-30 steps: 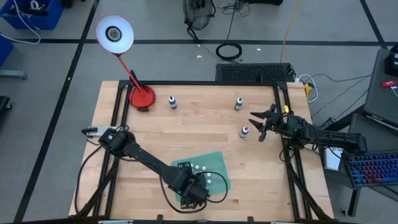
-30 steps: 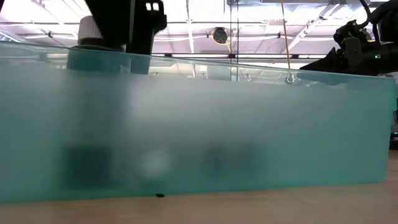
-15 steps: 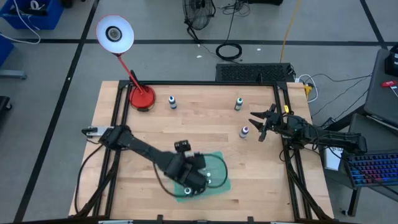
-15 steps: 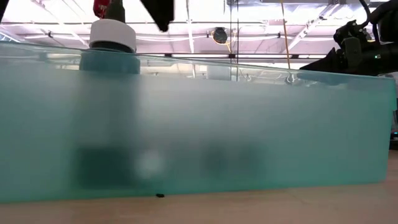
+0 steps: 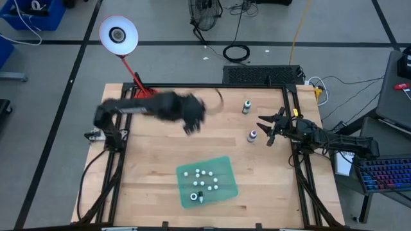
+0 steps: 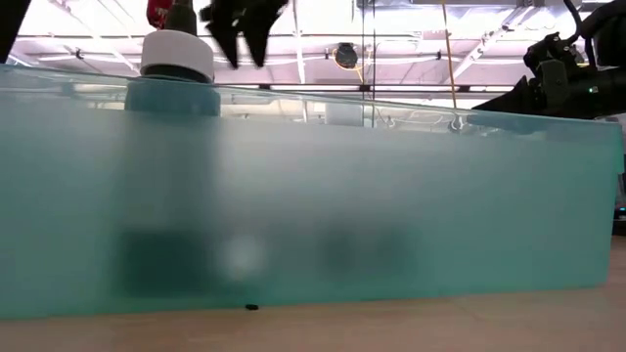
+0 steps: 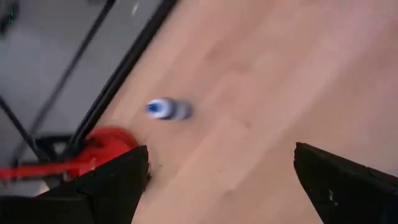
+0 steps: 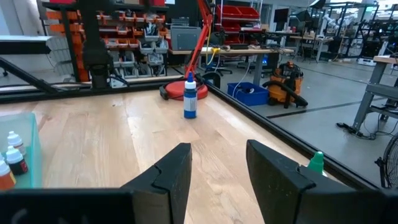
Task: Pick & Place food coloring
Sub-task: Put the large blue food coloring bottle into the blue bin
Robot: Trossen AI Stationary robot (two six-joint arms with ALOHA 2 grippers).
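Three bottles stand loose on the table [image 5: 160, 154]: the blue bottle [image 7: 168, 109] near the far edge, just beside the lamp base [image 7: 106, 146]; the green bottle [image 5: 246, 107] farther right along that edge; and the purple bottle [image 5: 252, 136], just beside the right claw [image 5: 268, 131]. The right claw waits at the right edge, its jaws parted with nothing between them.

Your left claw [image 7: 221, 180] hangs above the far-left part of the table with its jaws spread wide and empty, and the blue bottle lies ahead of it.

Watch the approach. That bottle is small, light and upright, so a finger that comes down off-centre would likely tip it or send it rolling towards the edge. The lamp base sits close by, so a wide jaw could also catch on it. In the high view the arm hides the blue bottle, so judge your line from the wrist camera.

The green tray [image 5: 221, 163] near the front edge already holds several white-capped bottles, clustered loosely. Their exact count is hard to tell. In the low view one bottle [image 6: 176, 68] stands tall behind the frosted wall. A careless drop there could topple its neighbours.
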